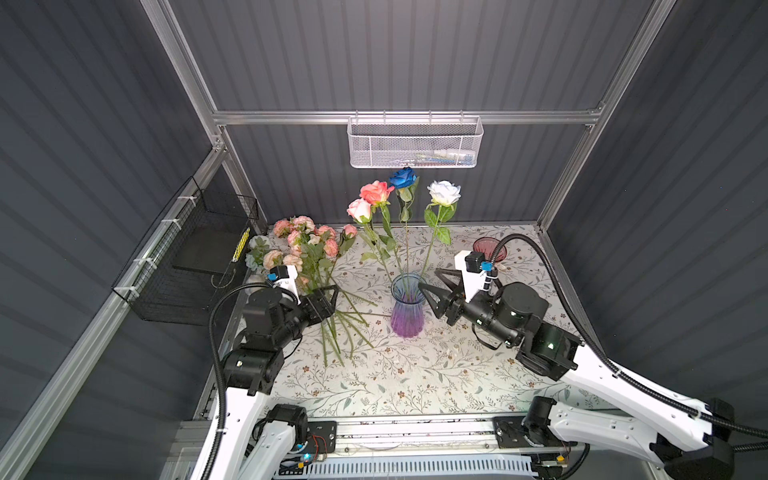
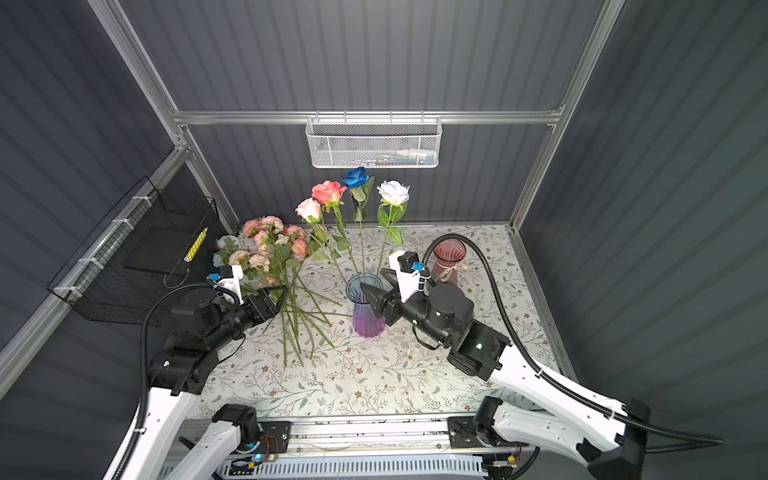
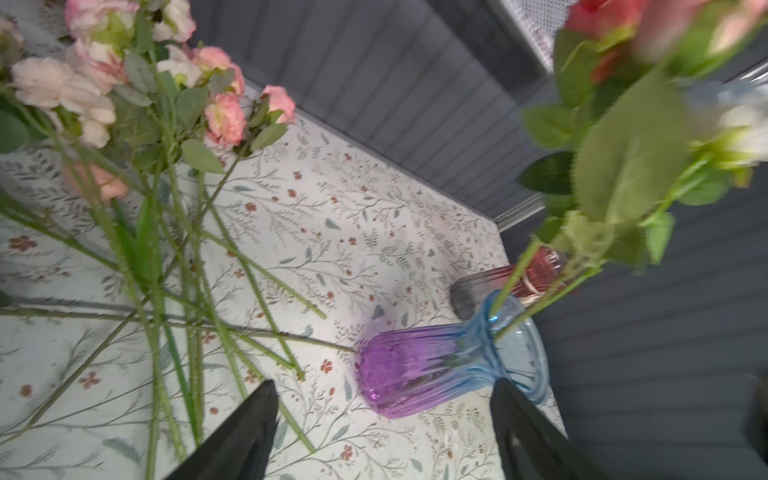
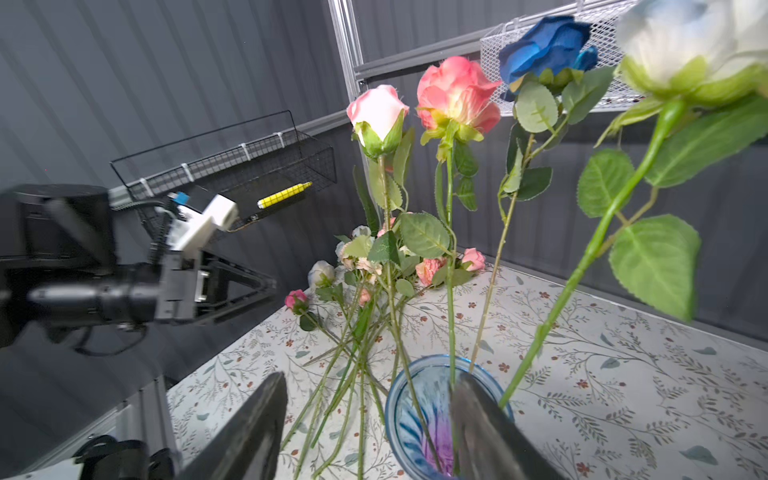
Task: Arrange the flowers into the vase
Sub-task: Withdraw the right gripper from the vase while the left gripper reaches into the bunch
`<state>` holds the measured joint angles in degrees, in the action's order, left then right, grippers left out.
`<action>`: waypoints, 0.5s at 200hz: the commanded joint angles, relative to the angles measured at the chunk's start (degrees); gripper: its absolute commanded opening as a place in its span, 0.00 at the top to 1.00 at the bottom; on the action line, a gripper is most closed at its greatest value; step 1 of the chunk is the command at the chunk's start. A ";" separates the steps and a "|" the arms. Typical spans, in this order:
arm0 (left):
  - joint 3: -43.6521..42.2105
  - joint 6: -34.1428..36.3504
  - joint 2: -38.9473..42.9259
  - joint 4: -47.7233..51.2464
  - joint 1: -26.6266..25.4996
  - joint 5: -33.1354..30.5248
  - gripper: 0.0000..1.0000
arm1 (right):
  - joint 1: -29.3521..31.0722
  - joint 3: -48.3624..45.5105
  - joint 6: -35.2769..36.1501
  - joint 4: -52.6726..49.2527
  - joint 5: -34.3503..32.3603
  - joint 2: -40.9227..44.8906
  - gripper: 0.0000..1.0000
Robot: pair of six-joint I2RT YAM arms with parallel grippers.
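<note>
The vase (image 1: 407, 309) (image 2: 368, 311) is ribbed glass, blue at the rim and purple at the base, and stands upright mid-table. Several flowers stand in it: a pale pink rose (image 1: 359, 210), a coral rose (image 4: 457, 93), a blue rose (image 1: 403, 178) and a white rose (image 1: 444, 192). More flowers (image 1: 299, 245) (image 3: 124, 95), pink and cream sprays, lie in a heap at the left, stems crossing. My left gripper (image 1: 328, 296) (image 3: 384, 384) is open above those stems, holding nothing. My right gripper (image 1: 428, 277) (image 4: 370, 376) is open at the vase's rim, one finger over its mouth.
A dark red glass vase (image 1: 490, 249) (image 2: 446, 262) stands behind my right wrist. A white mesh basket (image 1: 415, 143) hangs on the back wall. A black wire basket (image 1: 199, 249) with a yellow pen (image 1: 241, 245) hangs on the left wall.
</note>
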<state>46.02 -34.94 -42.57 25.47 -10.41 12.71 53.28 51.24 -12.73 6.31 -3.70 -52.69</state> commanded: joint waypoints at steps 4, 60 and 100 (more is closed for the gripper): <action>-2.06 -0.08 -7.80 1.03 -0.04 -4.43 0.32 | 0.15 -2.41 -2.63 -0.12 2.51 3.32 0.37; -4.06 -0.86 -26.87 -13.39 1.10 -8.76 0.48 | 0.16 -3.72 -2.51 -2.91 2.56 6.42 0.38; -0.29 -0.24 -37.92 -19.64 3.47 -12.56 0.59 | 0.16 -4.56 -2.19 -4.26 1.65 8.42 0.39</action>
<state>42.35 -35.77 -75.90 11.92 -8.10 4.01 53.30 47.57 -15.00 3.18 -1.74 -45.71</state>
